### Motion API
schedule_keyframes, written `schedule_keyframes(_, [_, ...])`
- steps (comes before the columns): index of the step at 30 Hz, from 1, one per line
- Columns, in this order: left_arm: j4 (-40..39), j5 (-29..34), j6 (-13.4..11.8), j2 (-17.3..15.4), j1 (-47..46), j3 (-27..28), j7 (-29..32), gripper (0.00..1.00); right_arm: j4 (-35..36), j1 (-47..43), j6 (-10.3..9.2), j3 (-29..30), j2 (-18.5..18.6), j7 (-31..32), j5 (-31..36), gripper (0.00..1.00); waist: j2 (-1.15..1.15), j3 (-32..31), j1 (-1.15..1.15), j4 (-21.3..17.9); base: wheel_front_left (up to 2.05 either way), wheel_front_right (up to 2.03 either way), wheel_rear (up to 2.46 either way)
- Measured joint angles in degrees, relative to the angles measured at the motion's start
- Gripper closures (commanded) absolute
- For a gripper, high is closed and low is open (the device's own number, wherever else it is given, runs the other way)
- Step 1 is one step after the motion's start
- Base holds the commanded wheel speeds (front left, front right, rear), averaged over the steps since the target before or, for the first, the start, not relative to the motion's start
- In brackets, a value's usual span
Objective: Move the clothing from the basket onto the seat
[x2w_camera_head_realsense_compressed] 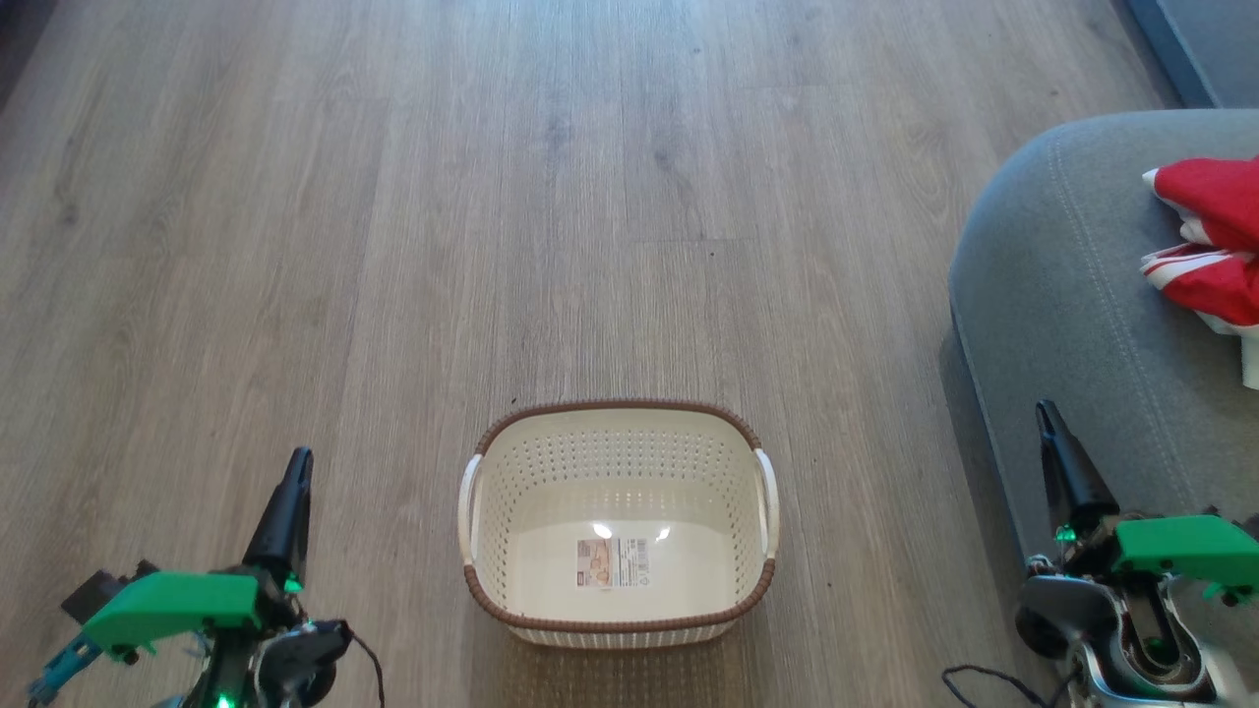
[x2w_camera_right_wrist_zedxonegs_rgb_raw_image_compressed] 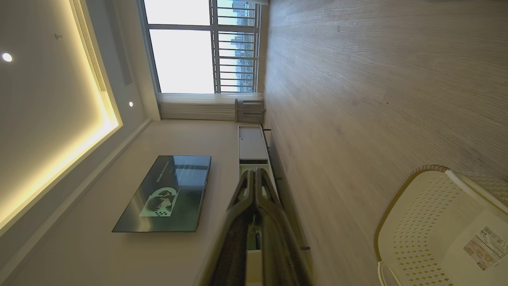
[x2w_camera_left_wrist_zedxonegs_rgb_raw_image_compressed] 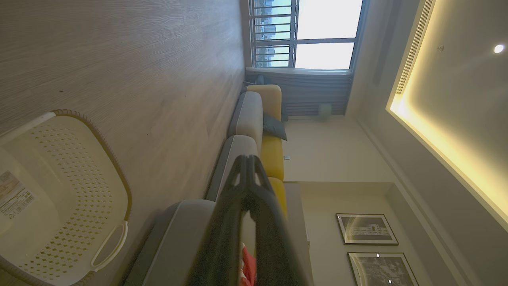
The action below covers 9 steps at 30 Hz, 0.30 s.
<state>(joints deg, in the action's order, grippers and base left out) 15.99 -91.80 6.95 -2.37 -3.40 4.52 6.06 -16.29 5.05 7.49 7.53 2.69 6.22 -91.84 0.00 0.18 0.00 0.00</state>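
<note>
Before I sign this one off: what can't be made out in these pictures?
Head view: the clothing runs off the right edge, so its full extent is unknown.
Left wrist view: the shut left gripper hides all but a red sliver of it.
Head view: the seat is cut by the same edge.
Head view: print on the label sticker in the basket is too small to read.

- You had one basket (x2w_camera_head_realsense_compressed: 610, 462), with two handles (x2w_camera_head_realsense_compressed: 470, 506) and one label (x2w_camera_head_realsense_compressed: 613, 563).
- You had one seat (x2w_camera_head_realsense_compressed: 1062, 295).
- You had one clothing heap (x2w_camera_head_realsense_compressed: 1215, 246); its garments couldn't be counted.
- You had two grippers: left gripper (x2w_camera_head_realsense_compressed: 300, 457), right gripper (x2w_camera_head_realsense_compressed: 1045, 408).
</note>
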Motion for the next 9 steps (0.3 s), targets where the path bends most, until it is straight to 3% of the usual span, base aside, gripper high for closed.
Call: schedule_keyframes(9, [0.0, 0.0, 0.0, 0.0, 0.0, 0.0, 0.0, 1.0, 0.0, 0.0, 0.0, 0.0, 0.0, 0.0, 0.0, 1.0, 0.0, 0.0, 0.0, 0.0, 0.0, 0.0, 0.0])
